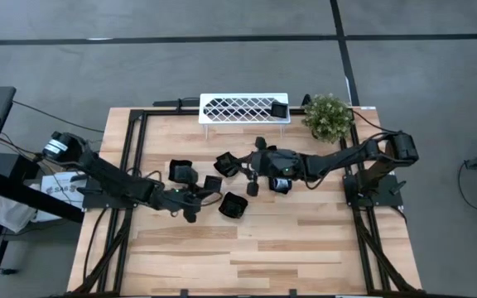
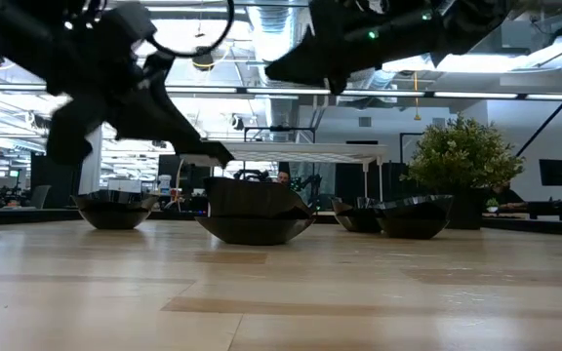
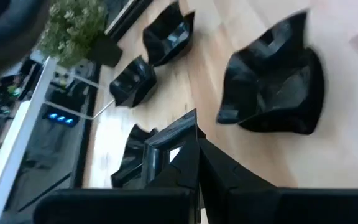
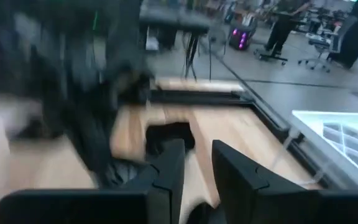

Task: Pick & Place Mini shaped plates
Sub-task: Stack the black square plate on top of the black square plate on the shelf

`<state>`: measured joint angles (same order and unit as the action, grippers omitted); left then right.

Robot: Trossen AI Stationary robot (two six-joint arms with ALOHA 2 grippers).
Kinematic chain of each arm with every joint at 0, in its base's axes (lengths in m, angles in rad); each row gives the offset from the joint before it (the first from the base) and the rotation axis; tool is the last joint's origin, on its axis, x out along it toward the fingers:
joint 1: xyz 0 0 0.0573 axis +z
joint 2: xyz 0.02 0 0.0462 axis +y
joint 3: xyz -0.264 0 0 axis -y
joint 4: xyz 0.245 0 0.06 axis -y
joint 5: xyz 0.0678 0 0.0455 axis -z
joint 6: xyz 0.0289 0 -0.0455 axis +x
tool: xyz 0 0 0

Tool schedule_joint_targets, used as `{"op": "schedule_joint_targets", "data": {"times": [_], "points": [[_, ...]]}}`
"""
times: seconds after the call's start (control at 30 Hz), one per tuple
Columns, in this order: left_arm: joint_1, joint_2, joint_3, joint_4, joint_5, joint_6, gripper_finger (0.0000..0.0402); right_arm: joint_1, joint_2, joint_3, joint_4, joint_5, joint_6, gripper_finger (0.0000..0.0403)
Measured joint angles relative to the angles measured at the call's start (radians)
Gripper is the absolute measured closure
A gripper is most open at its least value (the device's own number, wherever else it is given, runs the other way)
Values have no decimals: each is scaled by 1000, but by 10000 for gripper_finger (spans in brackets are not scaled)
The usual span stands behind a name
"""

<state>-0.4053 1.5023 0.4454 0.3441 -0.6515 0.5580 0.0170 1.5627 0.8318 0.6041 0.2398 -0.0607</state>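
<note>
Several glossy black mini plates lie on the wooden table: one point(image 1: 180, 171) toward the left, two point(image 1: 211, 183) point(image 1: 227, 164) near the middle and a lobed one point(image 1: 233, 205) nearer the front edge. Another plate point(image 1: 279, 109) sits on the right end of the white lattice rack point(image 1: 244, 108). My left gripper point(image 1: 191, 207) point(image 3: 197, 158) is shut and holds a small square plate by its edge. It hovers just left of the lobed plate point(image 3: 272, 81). My right gripper point(image 1: 247, 165) point(image 4: 197, 168) is raised over the table's middle, fingers a little apart with bare wood showing between them.
A potted plant point(image 1: 328, 116) stands at the back right beside the rack. Black frame rails point(image 1: 131, 165) run along the table's left and right sides. Bare wood point(image 1: 255, 257) stretches across the near half of the table.
</note>
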Motion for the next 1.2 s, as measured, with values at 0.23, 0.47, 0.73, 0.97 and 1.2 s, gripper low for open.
{"op": "schedule_joint_targets", "data": {"times": [0.23, 0.47, 0.73, 0.97, 1.2], "points": [[1, 45, 0, 70, -14, 47, 397, -59, 5, 50, -141, -20, 123, 326], [1, 44, 0, 108, -14, 49, 398, -92, 25, 51, -131, -204, 113, 325], [1, 44, 0, 121, -14, 45, 398, -67, 132, 71, -38, -191, 70, 278], [1, 44, 0, 127, -3, 44, 398, -83, 218, 180, -171, -218, 69, 234], [1, 44, 0, 129, 9, 44, 398, -83, 287, 313, -322, -325, 69, 245]]}}
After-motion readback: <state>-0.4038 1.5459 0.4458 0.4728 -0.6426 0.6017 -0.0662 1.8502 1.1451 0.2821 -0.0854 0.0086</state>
